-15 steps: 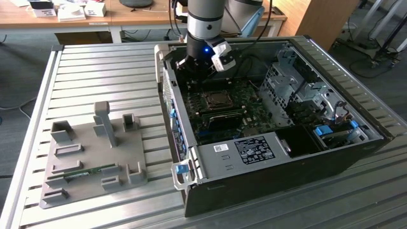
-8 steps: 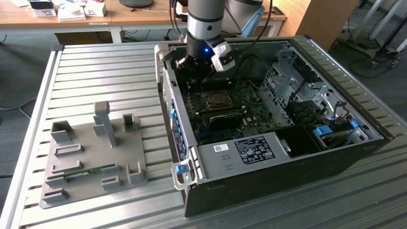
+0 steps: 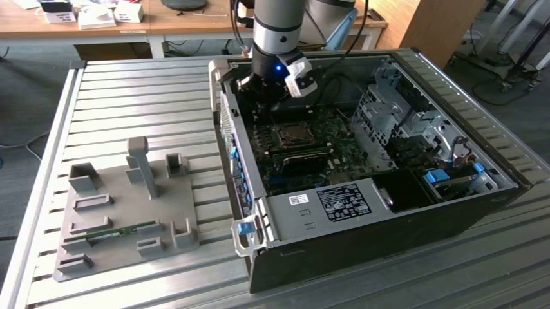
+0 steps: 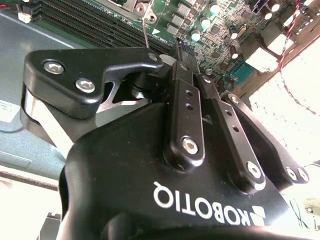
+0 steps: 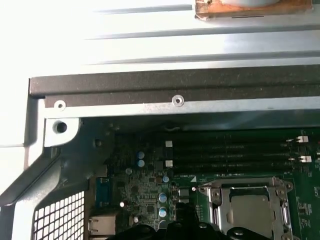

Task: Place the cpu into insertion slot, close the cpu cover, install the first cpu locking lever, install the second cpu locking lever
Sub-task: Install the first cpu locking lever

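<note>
**Gripper (image 4: 178, 50) low inside the open computer case (image 3: 361, 235).**
Jaws drawn together over the green board (image 5: 150, 200); cpu cover (image 5: 216, 197) lies flat nearby.

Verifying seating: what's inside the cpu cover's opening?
In the first wrist view, the cpu cover frames the pale face of the cpu. Anything beneath the chip is covered.

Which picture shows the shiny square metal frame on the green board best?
The first wrist view: the thin silvery square metal frame sits close and large. In the exterior view it is a tiny square inside the black computer case. In the second wrist view, I cannot make it out.
</note>
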`<state>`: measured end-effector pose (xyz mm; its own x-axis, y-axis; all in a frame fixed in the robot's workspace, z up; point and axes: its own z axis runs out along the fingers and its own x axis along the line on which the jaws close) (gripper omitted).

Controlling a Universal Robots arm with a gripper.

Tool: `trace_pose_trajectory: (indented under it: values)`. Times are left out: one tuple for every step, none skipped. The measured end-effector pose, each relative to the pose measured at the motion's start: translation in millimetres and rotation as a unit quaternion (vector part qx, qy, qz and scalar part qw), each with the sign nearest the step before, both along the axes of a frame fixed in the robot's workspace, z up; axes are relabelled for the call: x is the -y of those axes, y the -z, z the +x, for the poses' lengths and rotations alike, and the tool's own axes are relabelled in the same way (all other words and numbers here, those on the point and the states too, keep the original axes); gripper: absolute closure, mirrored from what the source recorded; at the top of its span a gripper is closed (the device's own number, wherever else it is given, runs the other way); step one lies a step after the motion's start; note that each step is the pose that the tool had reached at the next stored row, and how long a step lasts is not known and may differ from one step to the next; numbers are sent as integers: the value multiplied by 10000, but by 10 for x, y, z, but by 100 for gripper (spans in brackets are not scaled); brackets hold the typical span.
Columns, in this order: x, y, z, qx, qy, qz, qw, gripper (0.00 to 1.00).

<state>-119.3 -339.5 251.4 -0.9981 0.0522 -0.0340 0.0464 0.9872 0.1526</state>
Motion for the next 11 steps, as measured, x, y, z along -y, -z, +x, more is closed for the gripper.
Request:
trace_pose_trajectory:
  values:
    - [0, 0, -1, 0, -1, 21, 10000, 89]
    - [0, 0, -2, 0, -1, 42, 10000, 89]
    - [0, 0, -3, 0, -1, 56, 10000, 89]
    - [0, 1, -5, 0, 0, 62, 10000, 89]
    - [0, 2, -8, 0, 0, 64, 10000, 89]
    - [0, 2, -11, 1, 0, 65, 10000, 89]
    - [0, 2, -13, 0, -1, 65, 10000, 89]
    - [0, 3, -16, 0, -1, 65, 10000, 89]
    - [0, 3, -19, 0, 0, 65, 10000, 89]
    - [0, 4, -21, 0, -1, 65, 10000, 89]
    - [-1, 4, -23, -1, -1, 64, 10000, 89]
